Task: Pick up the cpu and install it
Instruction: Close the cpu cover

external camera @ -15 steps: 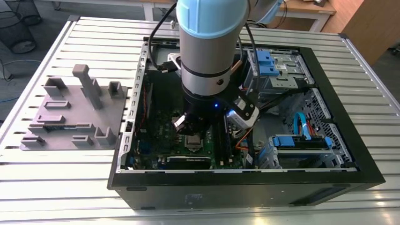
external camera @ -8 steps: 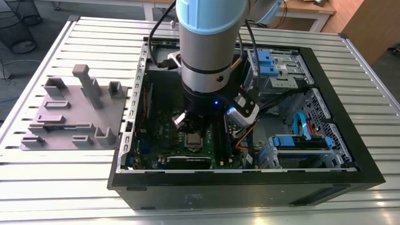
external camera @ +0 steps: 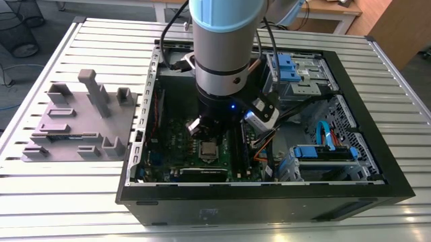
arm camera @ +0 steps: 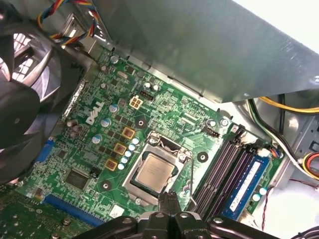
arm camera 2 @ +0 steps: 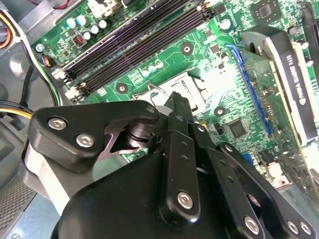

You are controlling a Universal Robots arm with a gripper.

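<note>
Arm lowered into the open computer case point(external camera: 377, 166), over the motherboard point(arm camera: 164, 114). The cpu point(arm camera: 155, 172) lies flat in the motherboard socket point(arm camera: 130, 180), metal top up; in the exterior view it shows as a small pale square point(external camera: 206, 147) directly below the arm's wrist. The gripper point(arm camera: 169, 199), seen in both wrist views point(arm camera 2: 177, 102), is clenched with its fingertips pressed together and grasping nothing, poised just above the socket's edge beside the cpu.

Risks, as judged: the socket's load frame appears open and its thin wire lever point(arm camera: 192, 174) stands beside the cpu, so a descent off line could catch the lever or nudge the chip askew on the socket contacts.

Surroundings: black memory slots point(arm camera: 222, 172) run just beyond the lever; an expansion card point(arm camera 2: 294, 74) stands on the socket's opposite side; a case fan point(arm camera: 25, 99) and bundled cables point(arm camera: 286, 134) crowd the board's margins. A grey fixture tray point(external camera: 74, 121) sits outside the case.
</note>
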